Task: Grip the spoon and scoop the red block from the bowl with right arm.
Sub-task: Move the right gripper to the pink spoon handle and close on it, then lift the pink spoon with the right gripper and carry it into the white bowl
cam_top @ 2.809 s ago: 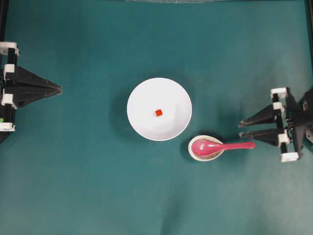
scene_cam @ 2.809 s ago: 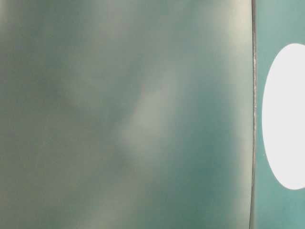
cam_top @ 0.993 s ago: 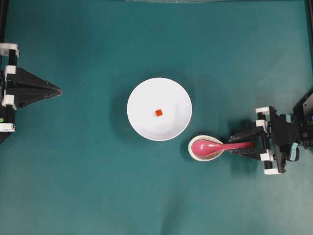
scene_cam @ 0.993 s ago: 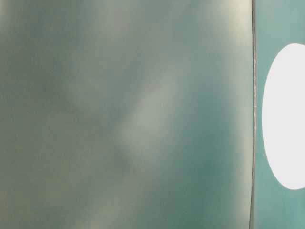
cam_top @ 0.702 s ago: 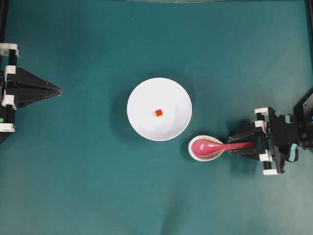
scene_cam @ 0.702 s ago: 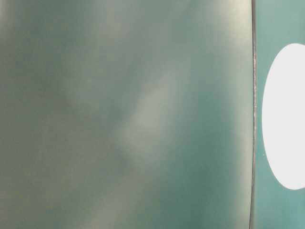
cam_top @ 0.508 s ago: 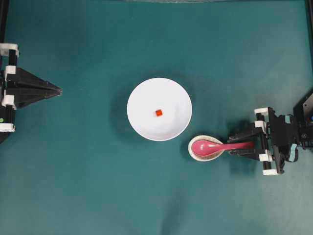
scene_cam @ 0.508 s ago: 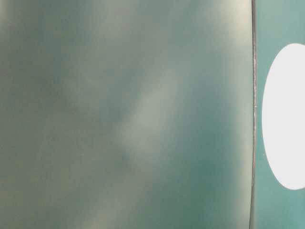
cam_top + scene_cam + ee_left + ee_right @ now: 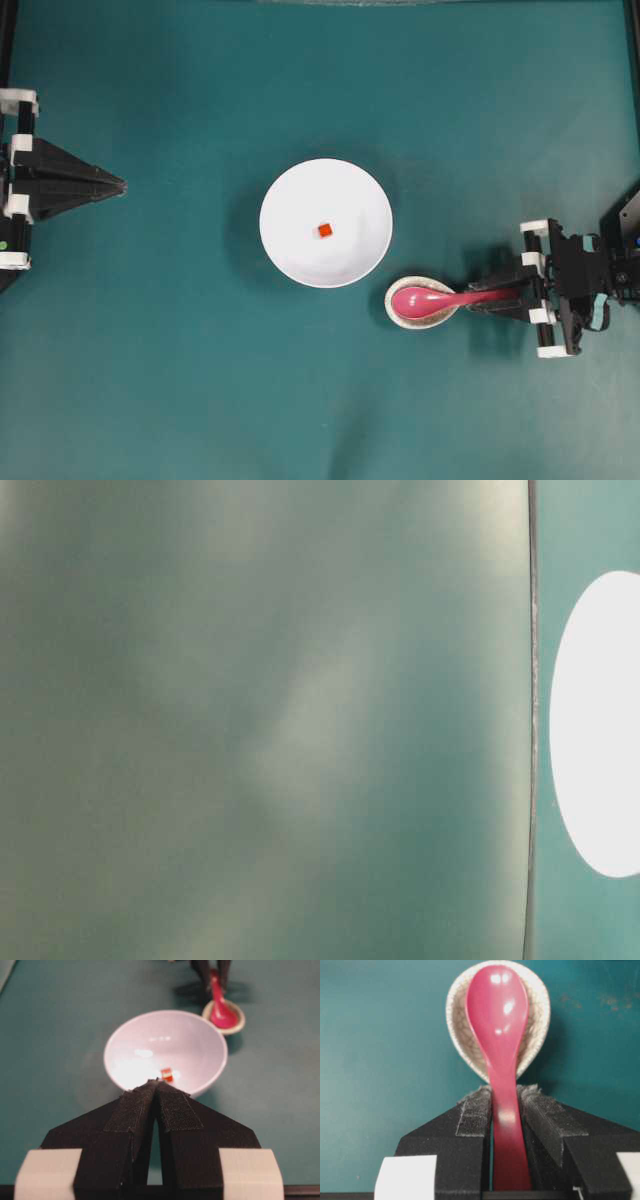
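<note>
Down at the lower right, my right tool (image 9: 506,1110) is clamped on the spoon (image 9: 498,1035) handle over its rest (image 9: 537,1015), so scooping the red block (image 9: 324,230) from the bowl (image 9: 290,190) remains.

A teal-green tabletop (image 9: 160,380) fills every view (matte, evenly lit, faintly scuffed).

You see the tiny red cube (image 9: 325,230) mid-frame in the round white bowl (image 9: 290,250); lower right, the pink plastic spoon (image 9: 440,298) lies on the speckled egg-shaped dish (image 9: 398,313).
</note>
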Motion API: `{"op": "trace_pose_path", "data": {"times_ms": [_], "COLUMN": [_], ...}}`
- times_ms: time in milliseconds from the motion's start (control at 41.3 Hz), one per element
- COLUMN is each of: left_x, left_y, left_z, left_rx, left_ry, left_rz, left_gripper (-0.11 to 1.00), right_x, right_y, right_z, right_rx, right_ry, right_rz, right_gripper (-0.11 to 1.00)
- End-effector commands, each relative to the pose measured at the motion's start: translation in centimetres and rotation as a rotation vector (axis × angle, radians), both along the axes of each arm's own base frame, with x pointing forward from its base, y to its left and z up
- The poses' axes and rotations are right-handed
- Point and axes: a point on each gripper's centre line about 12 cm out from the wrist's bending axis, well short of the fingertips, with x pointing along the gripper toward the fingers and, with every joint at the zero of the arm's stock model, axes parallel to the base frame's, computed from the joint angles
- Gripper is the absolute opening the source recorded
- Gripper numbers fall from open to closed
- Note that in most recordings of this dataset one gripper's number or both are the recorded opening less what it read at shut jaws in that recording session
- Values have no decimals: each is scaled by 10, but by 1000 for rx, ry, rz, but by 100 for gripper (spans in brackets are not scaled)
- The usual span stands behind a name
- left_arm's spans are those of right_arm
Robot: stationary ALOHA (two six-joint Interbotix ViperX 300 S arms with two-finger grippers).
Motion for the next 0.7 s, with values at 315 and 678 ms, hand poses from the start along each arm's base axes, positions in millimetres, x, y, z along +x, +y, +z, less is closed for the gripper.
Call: {"op": "trace_pose_path", "data": {"times_ms": [315,678], "left_x": [1,1], "left_y": [1,1], "left_z": [8,5], "left_rx": [7,4], "left_ry": [-14,9], "left_rz": [2,3], "left_gripper": [0,0], "right_x": [6,19], "right_y": [4,7], "right_z": [24,80], "right_rx": [42,106], "right_ry": [-95,-118], "right_rz": [9,40], "right_gripper": [24,24]}}
